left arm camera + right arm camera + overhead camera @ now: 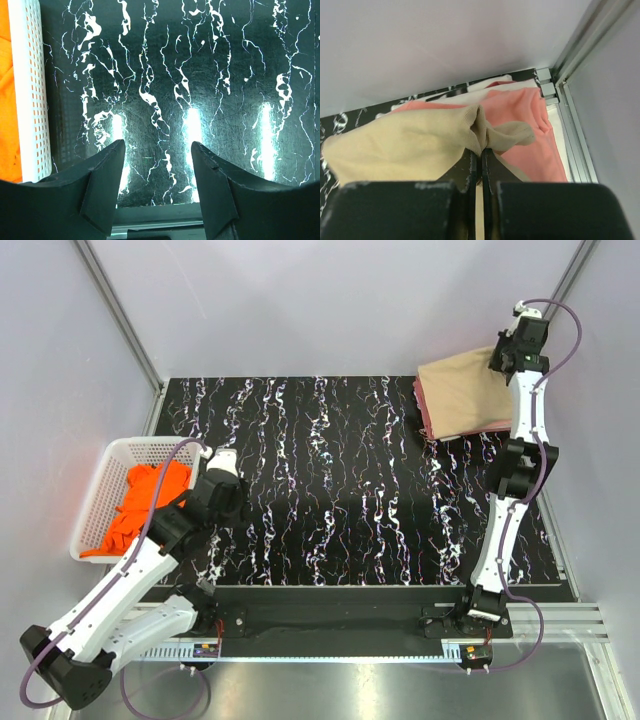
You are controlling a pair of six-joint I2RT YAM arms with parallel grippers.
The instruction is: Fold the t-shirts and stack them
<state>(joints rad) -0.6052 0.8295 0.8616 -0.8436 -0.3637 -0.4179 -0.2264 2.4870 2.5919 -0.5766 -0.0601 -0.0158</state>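
left gripper (157,165) apart, empty, beside white basket (30,100) holding orange t-shirt (150,495) | right gripper (481,152) clamped, seemingly on tan t-shirt (405,140), far across from basket

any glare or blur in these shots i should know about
Left wrist view: three bright vertical glare streaks on the glossy black white-veined tabletop, just beyond the open left tool. Right wrist view: the right tool fills the bottom, dark and featureless; the tan cloth t-shirt it pinches reads clearly. Top external view: even light, no strong shadows.
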